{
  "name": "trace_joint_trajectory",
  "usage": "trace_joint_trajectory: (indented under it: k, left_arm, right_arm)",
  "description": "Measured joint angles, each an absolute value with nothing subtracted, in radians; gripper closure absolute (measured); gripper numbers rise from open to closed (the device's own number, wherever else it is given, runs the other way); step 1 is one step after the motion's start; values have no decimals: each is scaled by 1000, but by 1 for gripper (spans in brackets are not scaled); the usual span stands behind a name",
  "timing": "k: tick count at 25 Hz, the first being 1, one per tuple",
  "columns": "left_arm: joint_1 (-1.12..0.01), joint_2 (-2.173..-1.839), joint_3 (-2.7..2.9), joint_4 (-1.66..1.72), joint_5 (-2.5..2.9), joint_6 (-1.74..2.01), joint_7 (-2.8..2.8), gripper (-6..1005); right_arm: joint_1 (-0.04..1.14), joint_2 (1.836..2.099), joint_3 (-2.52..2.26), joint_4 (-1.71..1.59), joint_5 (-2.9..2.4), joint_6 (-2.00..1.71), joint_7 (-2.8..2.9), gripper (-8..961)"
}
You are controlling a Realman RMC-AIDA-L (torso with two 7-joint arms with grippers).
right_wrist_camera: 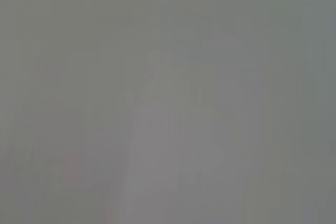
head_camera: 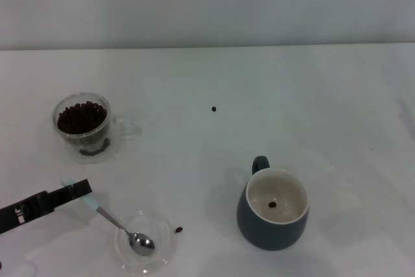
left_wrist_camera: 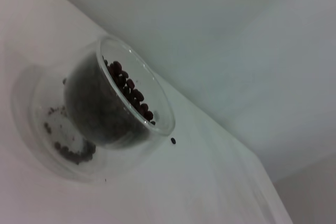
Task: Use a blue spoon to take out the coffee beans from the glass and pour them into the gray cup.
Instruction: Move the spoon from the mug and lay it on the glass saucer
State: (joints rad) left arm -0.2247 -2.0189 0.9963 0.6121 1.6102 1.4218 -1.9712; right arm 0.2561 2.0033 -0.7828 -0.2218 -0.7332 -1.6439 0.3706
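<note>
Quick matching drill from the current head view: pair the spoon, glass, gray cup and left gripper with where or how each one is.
1 blue spoon
2 glass
3 gray cup
4 left gripper

a full of coffee beans
b one bean inside
c bowl resting in a clear dish
d at the spoon's handle end

Pairs: 1-c, 2-a, 3-b, 4-d

The glass (left_wrist_camera: 100, 114) is sitting on the white table (left_wrist_camera: 210, 182), holding dark coffee beans (left_wrist_camera: 128, 90) heaped near its rim — one stray bean (left_wrist_camera: 172, 141) is lying well to the right of it on the tabletop.
</note>
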Motion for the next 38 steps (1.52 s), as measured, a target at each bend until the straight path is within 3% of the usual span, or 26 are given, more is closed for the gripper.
trace_joint_trajectory:
  k: [21,27,35,38]
  left_arm:
    - [-307,-2032,1002,547,1667,1366,-1955,841]
    - [-324,-2034,998,538,1666,1366,-1935,765]
    - [-316,-2028,984,537,1658,1364,-1934,472]
    - [-307,-2027,971,542,1663,1365,-1929,447]
  right_arm:
    - [262,2006,-788,-210,-741,-1650,371,329]
    - [265,2006,-785,-217,-735,-1651,371,329]
    - [271,2006,-784,-219,-735,-1652,371,329]
    - [273,2006,-783,-220,-735,-1650,371,329]
